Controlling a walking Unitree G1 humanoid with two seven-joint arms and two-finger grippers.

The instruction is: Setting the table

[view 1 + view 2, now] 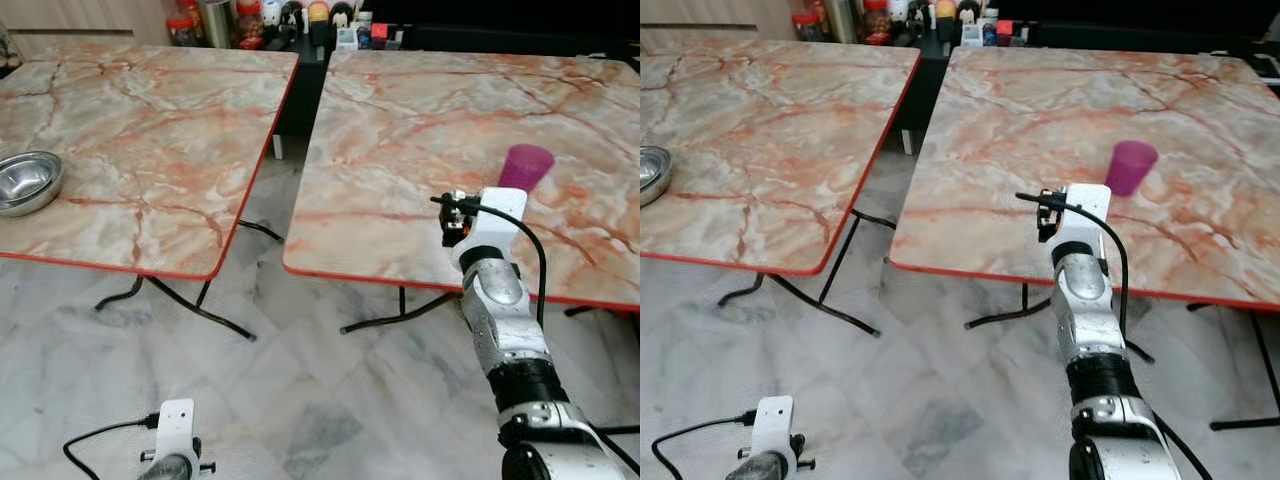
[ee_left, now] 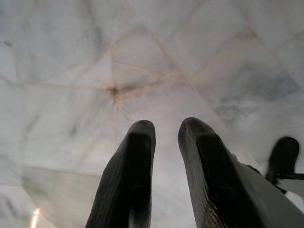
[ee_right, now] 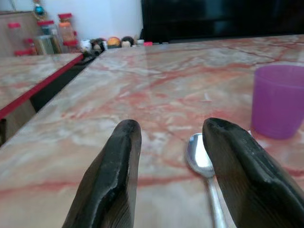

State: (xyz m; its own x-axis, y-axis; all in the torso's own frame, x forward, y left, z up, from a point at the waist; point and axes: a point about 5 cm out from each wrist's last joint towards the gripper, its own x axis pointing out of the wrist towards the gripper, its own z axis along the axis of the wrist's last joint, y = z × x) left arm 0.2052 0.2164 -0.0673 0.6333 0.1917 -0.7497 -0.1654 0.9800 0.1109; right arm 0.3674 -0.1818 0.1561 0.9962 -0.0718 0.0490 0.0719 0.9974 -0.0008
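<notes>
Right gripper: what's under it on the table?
A metal spoon lies on the marble table between the open fingers of the right gripper, bowl end visible. The right finger hides part of its handle. A purple cup stands just beyond.

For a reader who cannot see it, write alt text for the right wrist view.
The open right gripper hovers low over a marble table, with a metal spoon lying between its black fingers and a purple cup standing just beyond.
</notes>
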